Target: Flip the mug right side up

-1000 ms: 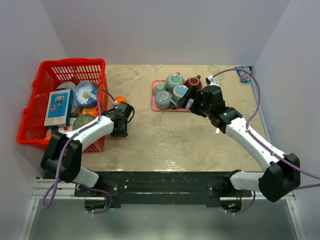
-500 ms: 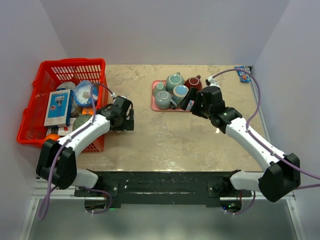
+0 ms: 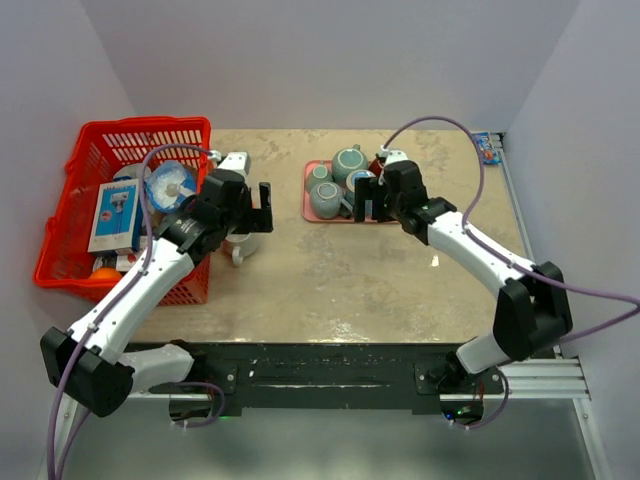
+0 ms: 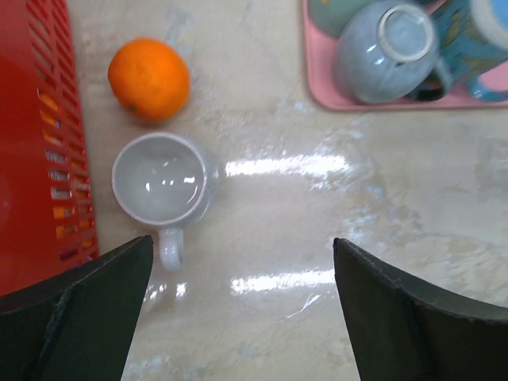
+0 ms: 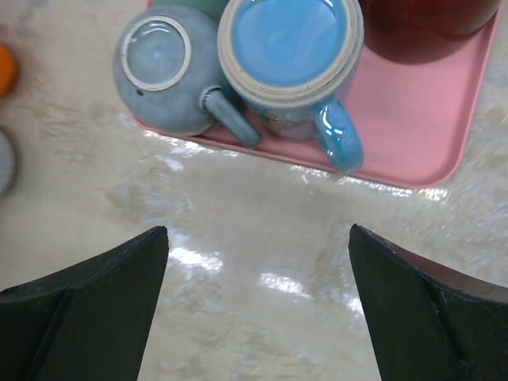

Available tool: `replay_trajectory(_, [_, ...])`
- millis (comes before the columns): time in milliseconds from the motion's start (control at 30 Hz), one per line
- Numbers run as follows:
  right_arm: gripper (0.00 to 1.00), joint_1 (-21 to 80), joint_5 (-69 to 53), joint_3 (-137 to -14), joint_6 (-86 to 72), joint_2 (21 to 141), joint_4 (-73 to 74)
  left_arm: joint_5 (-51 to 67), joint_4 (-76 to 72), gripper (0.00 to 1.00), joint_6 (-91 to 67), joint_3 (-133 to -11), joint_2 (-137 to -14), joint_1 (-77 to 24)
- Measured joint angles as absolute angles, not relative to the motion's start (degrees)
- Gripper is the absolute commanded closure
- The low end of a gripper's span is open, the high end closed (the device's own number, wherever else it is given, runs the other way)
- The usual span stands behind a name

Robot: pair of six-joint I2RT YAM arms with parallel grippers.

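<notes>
A white mug (image 4: 163,178) stands right side up on the table, its mouth facing up and its handle (image 4: 171,248) toward the near side. In the top view the mug (image 3: 240,245) sits just below my left gripper (image 3: 262,206). That gripper (image 4: 242,242) hangs above the table, open and empty, with the mug beside its left finger. My right gripper (image 5: 258,230) is open and empty too, hovering over bare table just in front of the pink tray (image 5: 429,171).
An orange (image 4: 149,78) lies just beyond the white mug. The red basket (image 3: 70,250) of packets stands at the left. The pink tray (image 3: 310,210) carries an upside-down grey mug (image 5: 163,67), an upside-down blue mug (image 5: 290,44) and a dark red one (image 5: 429,24).
My left gripper has opened, let go of the white mug and risen away from it. My right arm has swung left, closer to the tray.
</notes>
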State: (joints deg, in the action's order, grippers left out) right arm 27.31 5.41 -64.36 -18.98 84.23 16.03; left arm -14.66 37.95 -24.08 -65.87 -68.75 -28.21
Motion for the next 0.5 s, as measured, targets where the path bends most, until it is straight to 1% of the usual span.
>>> replay_trajectory(167, [0.04, 26.8, 7.6, -69.4, -9.4, 92.2, 16.6, -11.1, 33.7, 0.01, -23.0, -66.7, -66.2, -28.2])
replay_trajectory(233, [0.06, 26.3, 8.2, -71.6, -6.3, 94.7, 16.7, -9.3, 32.1, 0.01, -22.9, -66.8, -66.2, -28.2])
replay_trajectory(400, [0.17, 24.5, 7.7, -74.7, -0.1, 99.1, 17.0, -5.7, 29.3, 0.01, -22.9, -66.8, -66.2, -28.2])
replay_trajectory(500, [0.18, 22.5, 5.1, -75.9, 1.6, 101.5, 18.3, -4.8, 28.8, 0.01, -22.9, -66.9, -66.7, -28.2])
